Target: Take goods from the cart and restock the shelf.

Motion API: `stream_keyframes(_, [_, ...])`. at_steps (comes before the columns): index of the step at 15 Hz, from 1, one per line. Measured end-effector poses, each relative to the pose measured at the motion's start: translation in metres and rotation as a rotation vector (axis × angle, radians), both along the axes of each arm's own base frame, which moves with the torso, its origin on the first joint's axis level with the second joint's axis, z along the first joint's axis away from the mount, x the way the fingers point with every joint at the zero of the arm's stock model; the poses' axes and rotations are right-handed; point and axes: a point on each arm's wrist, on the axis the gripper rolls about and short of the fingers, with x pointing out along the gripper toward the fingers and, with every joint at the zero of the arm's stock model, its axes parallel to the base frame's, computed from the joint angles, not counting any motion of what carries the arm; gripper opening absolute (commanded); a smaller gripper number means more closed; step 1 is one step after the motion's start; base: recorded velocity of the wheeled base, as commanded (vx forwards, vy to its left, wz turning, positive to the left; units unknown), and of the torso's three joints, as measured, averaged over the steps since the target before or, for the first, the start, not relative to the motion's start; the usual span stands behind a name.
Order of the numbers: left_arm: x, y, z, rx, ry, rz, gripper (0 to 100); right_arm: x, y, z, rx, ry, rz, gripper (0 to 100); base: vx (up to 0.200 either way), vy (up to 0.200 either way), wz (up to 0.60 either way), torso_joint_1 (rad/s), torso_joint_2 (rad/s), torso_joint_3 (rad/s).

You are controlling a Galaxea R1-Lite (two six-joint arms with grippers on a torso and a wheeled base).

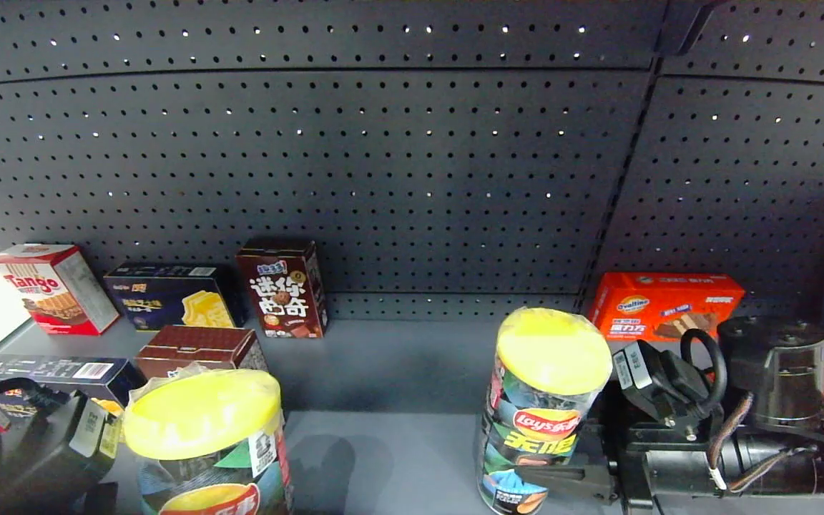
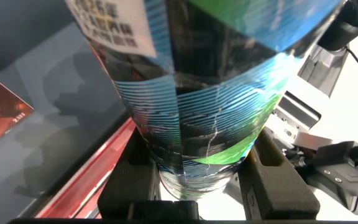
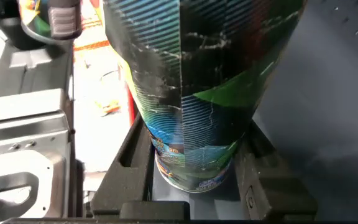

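Left claw (image 2: 197, 168): clamped on left chip can (image 1: 204, 436), near the front-left corner of the shelf (image 1: 398, 372). Right claw (image 3: 194, 162): clamped on right chip can (image 1: 544, 408), front edge, right of middle. Risk: low grips on tall cans; either may topple on release, the left against the brown box (image 1: 197, 347).

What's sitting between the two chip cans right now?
Nothing. In the head view the grey shelf is bare between the left can and the right can.

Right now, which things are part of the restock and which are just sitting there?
Job: left can, held in left gripper; right can, held in right gripper; shelf.
Idle: red box, blue box, tall brown box, orange box, all already on the shelf.
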Motion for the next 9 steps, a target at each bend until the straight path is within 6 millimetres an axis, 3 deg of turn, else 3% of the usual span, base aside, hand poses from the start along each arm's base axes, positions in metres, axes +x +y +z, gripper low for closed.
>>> stream_keyframes(8, [0.0065, -0.0040, 0.0019, 0.007, 0.009, 0.001, 0, 0.0071, 0.0055, -0.0089, 0.003, -0.002, 0.004, 0, 0.000, 0.000, 0.00, 0.000, 0.00, 0.000])
stream_keyframes(9, [0.0066, -0.0040, 0.0019, 0.007, 0.009, 0.000, 0, 0.0071, 0.0058, -0.0106, 0.000, 0.002, 0.005, 100, 0.000, 0.000, 0.00, 0.000, 0.00, 0.000])
